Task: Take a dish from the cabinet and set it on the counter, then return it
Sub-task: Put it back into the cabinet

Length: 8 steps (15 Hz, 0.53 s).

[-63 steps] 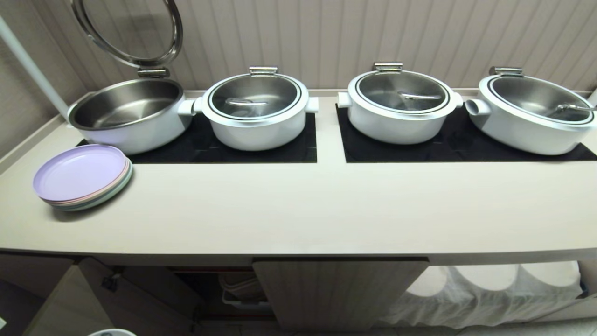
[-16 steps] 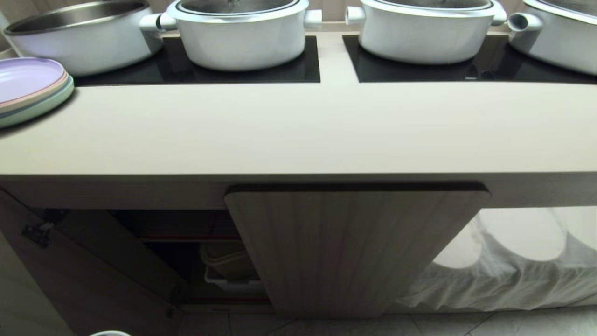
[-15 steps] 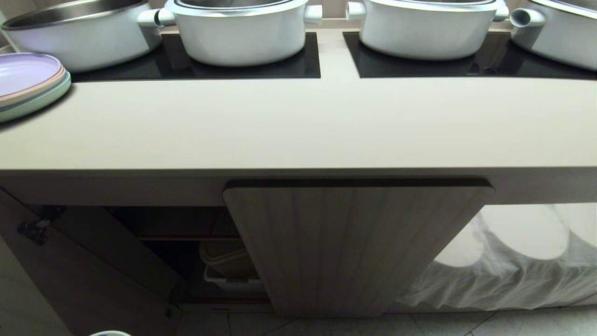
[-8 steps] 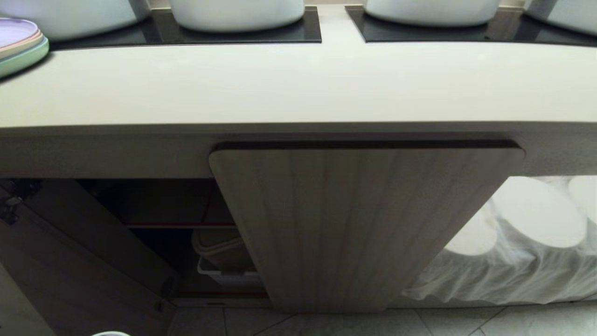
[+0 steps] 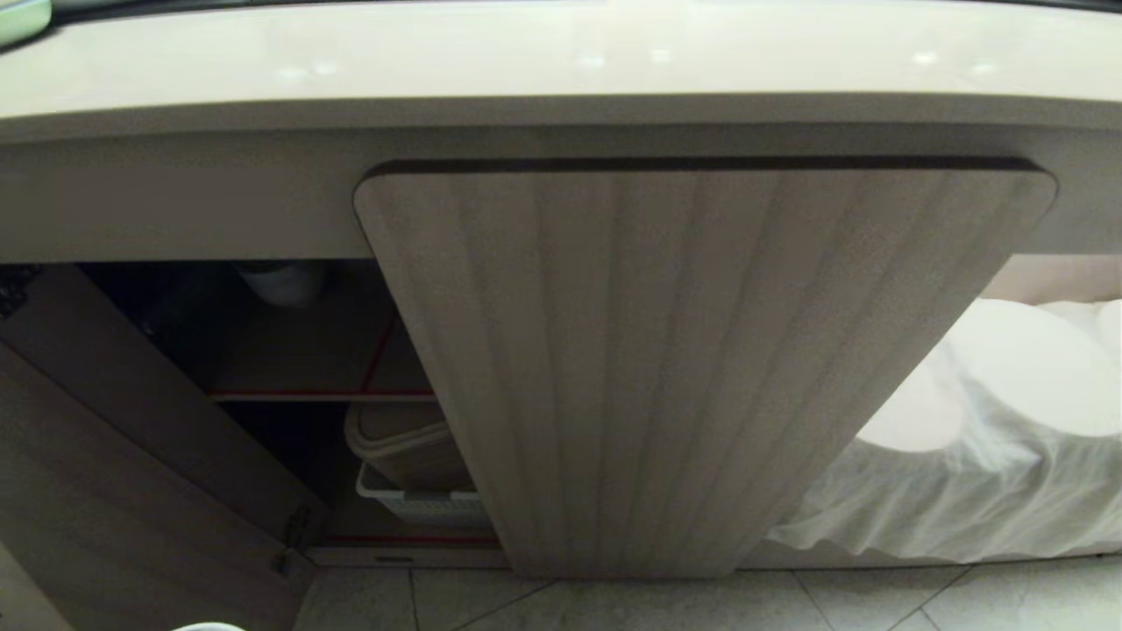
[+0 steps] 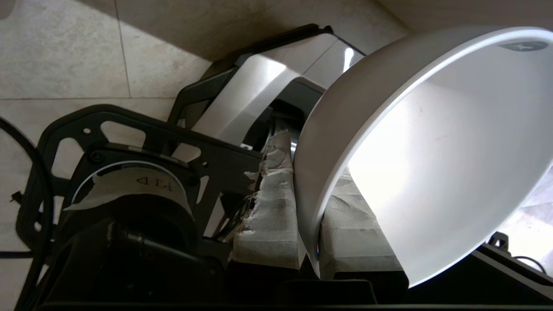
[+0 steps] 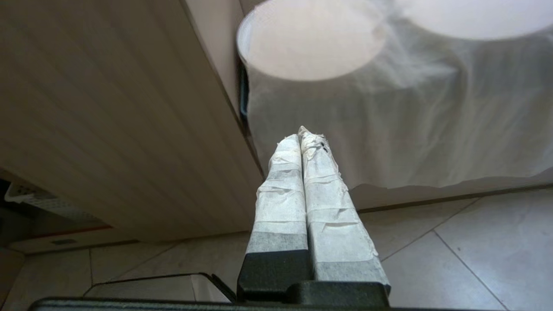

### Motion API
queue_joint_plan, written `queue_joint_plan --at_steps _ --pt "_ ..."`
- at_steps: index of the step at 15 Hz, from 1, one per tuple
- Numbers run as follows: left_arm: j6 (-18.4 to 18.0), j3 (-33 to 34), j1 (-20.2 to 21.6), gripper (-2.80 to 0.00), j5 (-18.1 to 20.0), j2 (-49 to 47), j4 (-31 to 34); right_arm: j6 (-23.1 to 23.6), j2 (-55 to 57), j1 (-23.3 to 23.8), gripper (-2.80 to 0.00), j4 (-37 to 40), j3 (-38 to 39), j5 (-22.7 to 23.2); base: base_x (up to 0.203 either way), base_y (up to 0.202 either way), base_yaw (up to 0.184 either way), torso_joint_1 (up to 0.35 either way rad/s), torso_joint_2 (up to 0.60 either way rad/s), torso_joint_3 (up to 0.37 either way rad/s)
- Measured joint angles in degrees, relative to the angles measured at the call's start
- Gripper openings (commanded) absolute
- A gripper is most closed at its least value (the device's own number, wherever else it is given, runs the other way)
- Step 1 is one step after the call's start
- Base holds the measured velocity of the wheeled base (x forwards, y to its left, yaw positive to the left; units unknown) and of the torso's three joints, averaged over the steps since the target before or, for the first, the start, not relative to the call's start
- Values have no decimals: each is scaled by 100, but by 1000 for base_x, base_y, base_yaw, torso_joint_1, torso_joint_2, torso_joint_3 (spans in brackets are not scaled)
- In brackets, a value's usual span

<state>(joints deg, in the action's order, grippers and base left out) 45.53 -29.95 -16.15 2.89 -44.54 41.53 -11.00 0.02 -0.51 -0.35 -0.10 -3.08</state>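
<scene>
Down low, nearest of all, the left gripper [image 6: 309, 216] has its tape-wrapped fingers [image 6: 272, 203] clamped tight on the wall of the small round white ceramic bowl [image 6: 432, 142], one finger outside and one inside the rim, the bowl tipped on its side above the pale tiled floor [image 6: 60, 52] and the robot's own black and silver base [image 6: 259, 86]. A tiny dark mark sits just inside the bowl's rim. The right gripper [image 7: 304, 138] hangs idle with its taped fingers pressed together, holding nothing, in front of the ribbed beige cabinet door [image 5: 692, 368], off that door's right edge. Right of the door, a thin white cloth [image 5: 964, 491] drapes over round white shapes. Left of the door, the low cabinet [image 5: 298, 350] stands open: a dark interior, red-edged shelves, a beige tub resting in a white basket [image 5: 412, 499] on the lower level. Above the door runs the long cream countertop [image 5: 561, 61], its rounded front edge overhanging, with a sliver of a pale green plate [image 5: 22, 17] at its far left end.
</scene>
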Motion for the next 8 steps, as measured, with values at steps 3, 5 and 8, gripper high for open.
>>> queue_joint_plan --at_steps 3,5,8 --pt "44 2 -2 -280 -4 1 -5 0 0 0 -280 2 2 -2 0 0 0 -221 309 121" --pt "59 5 -2 -280 -2 6 -6 -2 0 0 -280 -5 0 -5 0 0 0 -58 268 45" --pt "77 9 -2 -280 0 6 -11 -2 0 0 -280 -11 0 -2 0 0 0 -14 108 41"
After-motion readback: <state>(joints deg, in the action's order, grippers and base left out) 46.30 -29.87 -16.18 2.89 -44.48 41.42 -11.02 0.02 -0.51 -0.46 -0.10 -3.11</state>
